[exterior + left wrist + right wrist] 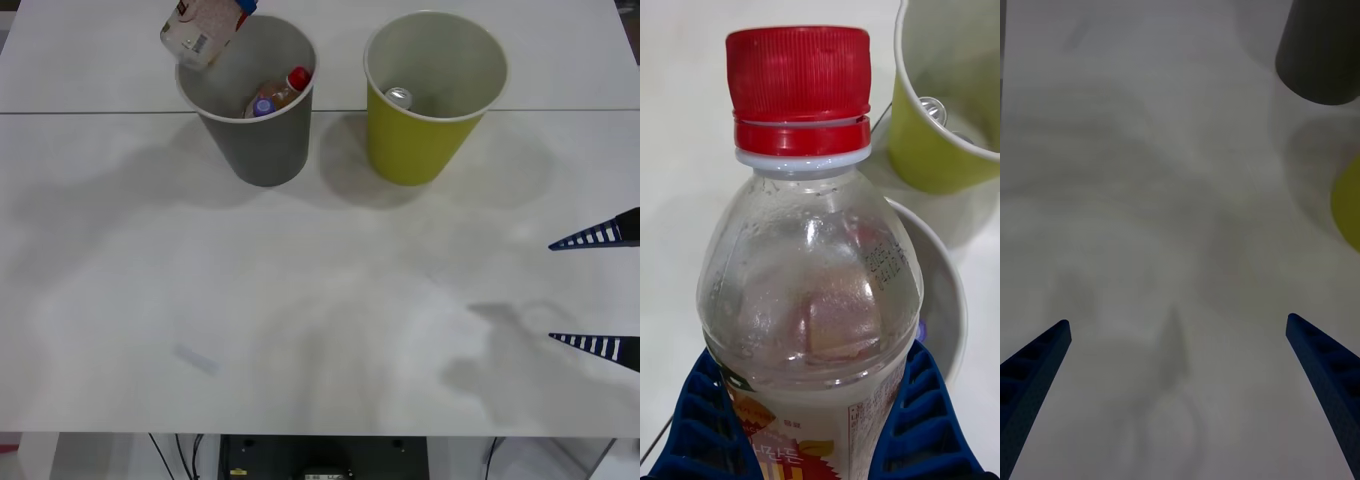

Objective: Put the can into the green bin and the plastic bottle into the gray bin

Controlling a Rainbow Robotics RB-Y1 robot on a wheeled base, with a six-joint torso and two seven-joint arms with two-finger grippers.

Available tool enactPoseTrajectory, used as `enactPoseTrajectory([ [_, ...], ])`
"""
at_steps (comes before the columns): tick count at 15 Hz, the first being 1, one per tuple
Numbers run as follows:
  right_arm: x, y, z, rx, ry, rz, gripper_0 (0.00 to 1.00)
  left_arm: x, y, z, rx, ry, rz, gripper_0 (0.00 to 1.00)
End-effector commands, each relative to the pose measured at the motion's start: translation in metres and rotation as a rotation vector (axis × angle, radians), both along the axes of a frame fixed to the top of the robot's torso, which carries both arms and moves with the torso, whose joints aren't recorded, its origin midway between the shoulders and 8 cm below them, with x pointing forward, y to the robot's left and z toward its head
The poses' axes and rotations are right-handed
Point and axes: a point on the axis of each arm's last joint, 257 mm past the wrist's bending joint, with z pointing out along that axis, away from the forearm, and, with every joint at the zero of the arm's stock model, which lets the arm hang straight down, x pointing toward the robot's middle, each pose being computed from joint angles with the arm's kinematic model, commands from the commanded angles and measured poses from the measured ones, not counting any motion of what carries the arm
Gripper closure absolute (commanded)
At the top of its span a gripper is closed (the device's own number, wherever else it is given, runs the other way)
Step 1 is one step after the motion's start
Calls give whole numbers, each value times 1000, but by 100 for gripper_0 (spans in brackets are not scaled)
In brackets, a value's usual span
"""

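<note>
The left hand (816, 442) grips the plastic bottle (809, 300) over the gray bin (255, 110), its base in view. The can (399, 98) lies in the green bin (430, 140); the right hand (598, 290) gapes wide.

Two bins stand at the far side of the worktop (320, 300): one gray bin (255, 140) on the left and one green bin (425, 140) on the right. Three bottles are in view: one plastic bottle (812, 292) with a red cap, above the gray bin's left rim, and two inside that bin, one red-capped amber bottle (285, 92) and one purple-capped bottle (263, 107). One can (399, 98) lies inside the green bin.
</note>
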Motion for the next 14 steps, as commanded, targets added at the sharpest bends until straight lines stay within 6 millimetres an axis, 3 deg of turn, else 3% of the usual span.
enactPoseTrajectory([
  [1, 0, 0, 0, 0, 0, 0, 0, 0, -4, 1, -9, 1, -1, 88],
  [2, 0, 0, 0, 0, 0, 0, 0, -1, -5, 1, -11, 1, -2, 56],
  [3, 0, 0, 0, 0, 0, 0, 0, -1, -6, 0, -12, 3, -6, 0],
  [9, 0, 0, 0, 0, 0, 0, 0, -3, 5, 2, -34, 15, -8, 0],
  [12, 0, 0, 0, 0, 0, 0, 0, -14, 34, -4, -67, 36, -30, 0],
  [14, 0, 0, 0, 0, 0, 0, 0, -32, 56, -19, -64, 25, -67, 0],
])
